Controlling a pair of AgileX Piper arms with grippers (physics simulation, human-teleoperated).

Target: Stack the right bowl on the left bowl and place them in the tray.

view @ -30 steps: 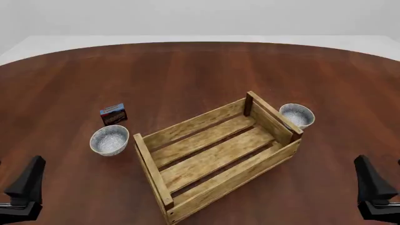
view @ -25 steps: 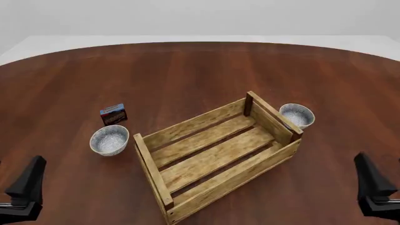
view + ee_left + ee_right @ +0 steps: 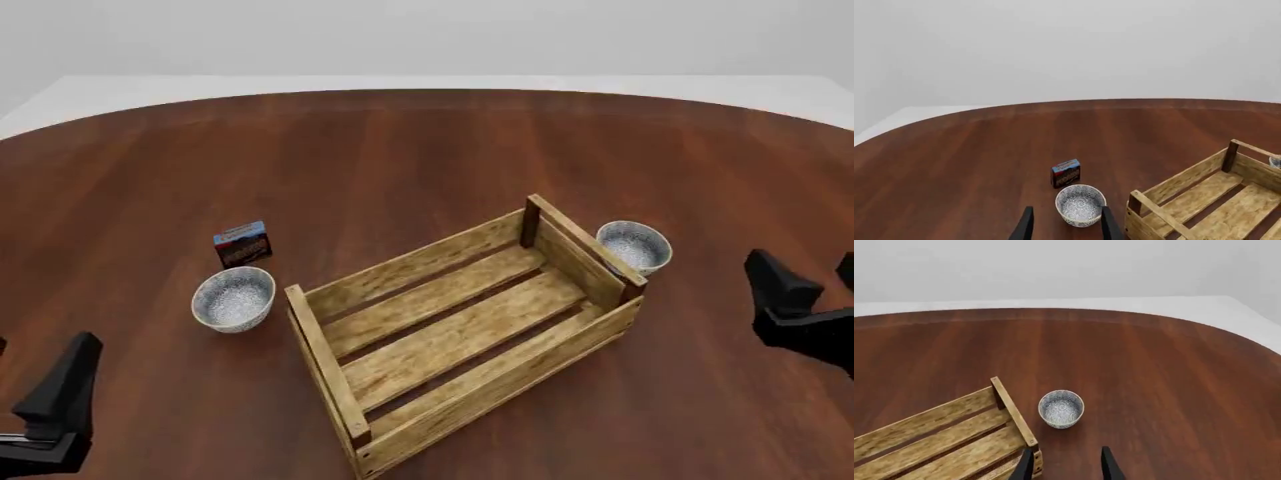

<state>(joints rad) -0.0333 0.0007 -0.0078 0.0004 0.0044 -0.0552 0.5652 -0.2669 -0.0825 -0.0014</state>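
The left bowl (image 3: pixel 234 297), grey and speckled, stands left of the tray (image 3: pixel 414 262), a big light-wood slatted crate that is empty. The right bowl (image 3: pixel 634 246) stands by the tray's far right corner. My left gripper (image 3: pixel 54 370) is open and empty at the near left, well short of the left bowl. In the left wrist view its gripper (image 3: pixel 1067 227) points at that bowl (image 3: pixel 1081 204). My right gripper (image 3: pixel 801 285) is open and empty, right of the right bowl. In the right wrist view its gripper (image 3: pixel 1066 467) points at that bowl (image 3: pixel 1061 408).
A small red-blue box (image 3: pixel 242 243) stands just behind the left bowl, and shows in the left wrist view (image 3: pixel 1066 173). The tray lies at a slant across the middle of the brown table (image 3: pixel 427 150), between the two bowls.
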